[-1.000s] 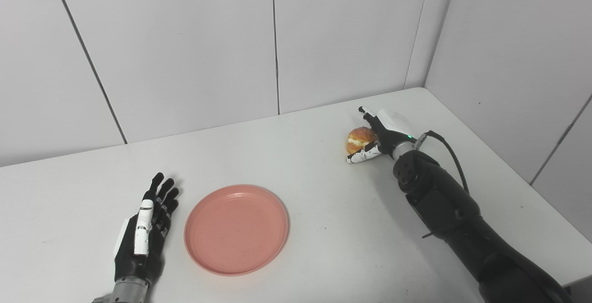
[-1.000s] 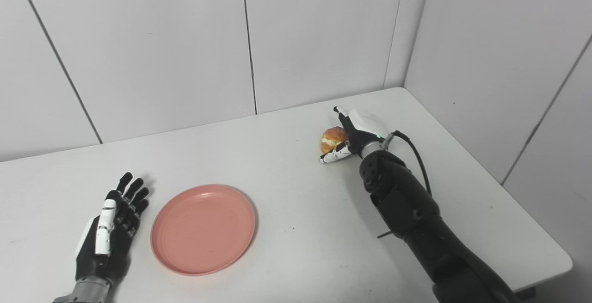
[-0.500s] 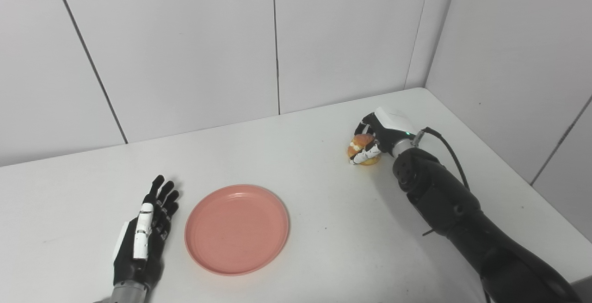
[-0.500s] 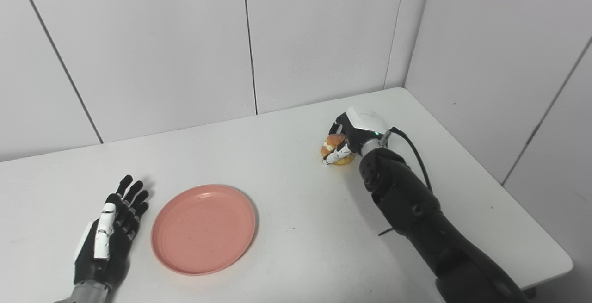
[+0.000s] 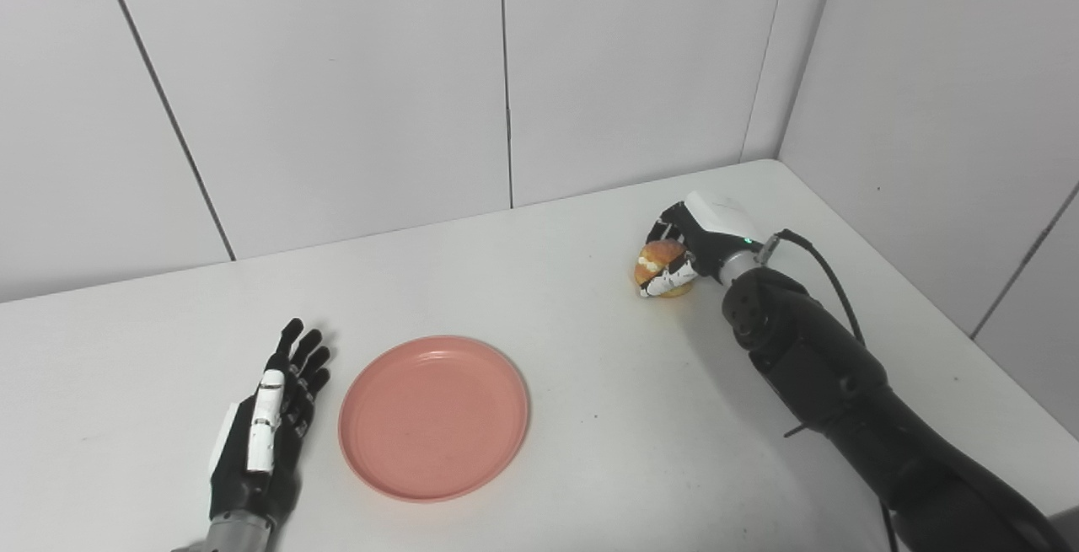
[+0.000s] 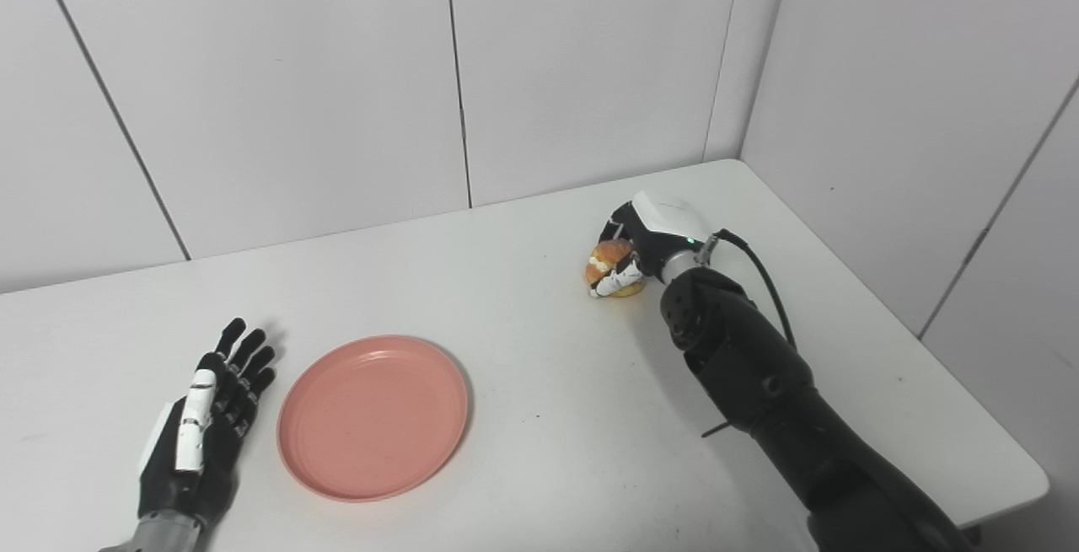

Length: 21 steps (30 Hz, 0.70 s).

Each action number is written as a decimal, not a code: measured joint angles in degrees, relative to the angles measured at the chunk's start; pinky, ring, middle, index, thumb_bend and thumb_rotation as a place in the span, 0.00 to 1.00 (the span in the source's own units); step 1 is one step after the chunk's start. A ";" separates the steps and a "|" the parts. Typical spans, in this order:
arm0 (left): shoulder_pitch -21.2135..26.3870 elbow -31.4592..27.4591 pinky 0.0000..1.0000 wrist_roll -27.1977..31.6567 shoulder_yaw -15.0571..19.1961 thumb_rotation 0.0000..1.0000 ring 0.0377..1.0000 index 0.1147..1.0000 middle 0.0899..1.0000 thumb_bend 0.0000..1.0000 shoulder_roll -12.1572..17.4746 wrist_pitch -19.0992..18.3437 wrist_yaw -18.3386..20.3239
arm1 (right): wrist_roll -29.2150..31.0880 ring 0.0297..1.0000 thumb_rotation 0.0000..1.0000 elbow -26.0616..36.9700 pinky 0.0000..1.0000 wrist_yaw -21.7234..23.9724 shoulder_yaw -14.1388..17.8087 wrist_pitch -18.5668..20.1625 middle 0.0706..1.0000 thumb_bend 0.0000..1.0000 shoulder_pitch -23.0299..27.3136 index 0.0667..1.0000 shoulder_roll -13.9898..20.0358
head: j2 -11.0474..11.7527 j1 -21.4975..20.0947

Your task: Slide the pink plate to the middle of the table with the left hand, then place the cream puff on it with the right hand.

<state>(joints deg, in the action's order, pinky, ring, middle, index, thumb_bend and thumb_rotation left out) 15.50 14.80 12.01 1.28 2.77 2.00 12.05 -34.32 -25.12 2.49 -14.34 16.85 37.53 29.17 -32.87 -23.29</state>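
A white table (image 5: 590, 383) stands in a white-panelled corner. The right hand (image 5: 693, 240) at far right wraps its fingers around the cream puff (image 5: 660, 259). The pink plate (image 5: 434, 416) lies near-left, just beside the flat, spread left hand (image 5: 261, 442).

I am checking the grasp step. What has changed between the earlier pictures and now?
The right robot hand was open around the cream puff a second ago; its fingers have since closed on it, near the table's far right corner. The puff has hardly moved. The pink plate stayed in place, and the left robot hand stayed open and flat beside it, only drawn back slightly.
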 measured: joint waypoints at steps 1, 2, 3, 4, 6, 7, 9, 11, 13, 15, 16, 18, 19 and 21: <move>-0.01 -0.04 0.98 -0.02 -0.01 1.00 0.96 0.95 0.96 0.41 -0.01 0.00 -0.05 | -0.05 0.37 0.00 1.24 0.36 0.28 0.10 0.07 0.46 0.51 -0.15 0.50 0.25 | -0.09 0.44; -0.03 -0.09 0.98 -0.03 -0.04 1.00 0.95 0.95 0.96 0.42 -0.03 -0.01 -0.15 | -0.16 0.37 0.00 2.84 0.35 0.82 0.30 0.20 0.45 0.51 -0.33 0.51 0.52 | -0.09 0.44; -0.05 -0.13 0.97 -0.12 -0.09 1.00 0.95 0.95 0.95 0.42 -0.09 -0.01 -0.36 | -0.38 0.36 0.00 4.32 0.34 1.07 0.39 0.33 0.44 0.51 -0.35 0.52 0.69 | -0.09 0.44; -0.08 -0.16 0.97 -0.18 -0.15 1.00 0.95 0.95 0.95 0.42 -0.16 -0.01 -0.51 | -0.73 0.36 0.00 5.55 0.34 1.43 0.52 0.50 0.44 0.51 -0.35 0.52 0.79 | -0.17 1.31; -0.16 -0.29 0.97 -0.77 -0.26 1.00 0.95 0.94 0.95 0.42 -0.32 -0.01 -0.73 | -1.35 0.37 0.00 8.04 0.36 2.10 0.73 1.45 0.45 0.51 -0.35 0.50 0.92 | -0.26 1.58; -0.20 -0.38 0.96 -1.12 -0.30 1.00 0.94 0.94 0.95 0.42 -0.47 -0.01 -0.82 | -1.69 0.38 0.00 9.29 0.37 2.58 0.74 1.80 0.45 0.51 -0.35 0.50 0.98 | -0.26 1.84; -0.24 -0.46 0.95 -1.38 -0.29 1.00 0.94 0.94 0.94 0.43 -0.70 -0.01 -1.32 | -2.34 0.38 0.00 11.56 0.38 3.68 0.81 2.47 0.46 0.52 -0.36 0.49 1.06 | -0.44 2.46; -0.40 -0.70 0.96 -1.92 -0.30 1.00 0.95 0.94 0.95 0.42 -1.01 -0.01 -1.83 | -2.59 0.38 0.00 14.45 0.37 4.81 0.91 2.78 0.46 0.51 -0.47 0.50 1.08 | -0.44 2.90; -0.61 -1.04 0.95 -2.34 -0.36 1.00 0.95 0.94 0.95 0.42 -1.24 -0.05 -2.00 | -2.81 0.38 0.00 17.34 0.37 6.17 0.93 2.97 0.45 0.51 -0.48 0.50 1.07 | -0.62 3.60; -0.97 -1.54 0.94 -2.54 -0.42 1.00 0.94 0.94 0.94 0.42 -1.64 -0.12 -2.33 | -3.10 0.37 0.00 19.88 0.36 7.49 1.04 3.46 0.44 0.51 -0.48 0.51 1.04 | -0.97 4.48; -1.11 -1.71 0.94 -2.67 -0.45 1.00 0.94 0.93 0.94 0.42 -1.83 -0.15 -2.61 | -3.12 0.37 0.00 20.71 0.37 8.20 1.15 3.71 0.45 0.51 -0.48 0.51 0.99 | -1.14 5.53; -1.24 -1.89 0.94 -3.22 -0.57 1.00 0.94 0.93 0.94 0.42 -2.13 -0.16 -3.01 | -3.24 0.37 0.00 22.07 0.37 9.04 1.17 4.06 0.45 0.51 -0.48 0.51 0.88 | -1.14 5.97; -1.26 -1.90 0.94 -3.60 -0.58 1.00 0.94 0.93 0.94 0.42 -2.23 -0.16 -3.24 | -3.37 0.36 0.00 22.77 0.36 9.67 1.12 4.18 0.45 0.51 -0.48 0.51 0.81 | -1.32 7.11; -1.42 -2.12 0.94 -3.96 -0.57 1.00 0.94 0.93 0.94 0.42 -2.50 -0.16 -3.87 | -3.44 0.36 0.00 24.47 0.36 10.97 0.98 4.51 0.45 0.51 -0.48 0.52 0.61 | -1.58 8.61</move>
<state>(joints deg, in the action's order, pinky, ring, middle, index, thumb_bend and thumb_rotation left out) 14.07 12.68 8.04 0.70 0.28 1.84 8.18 -37.76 -0.65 13.46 -13.37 21.35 37.05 29.77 -34.45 -14.68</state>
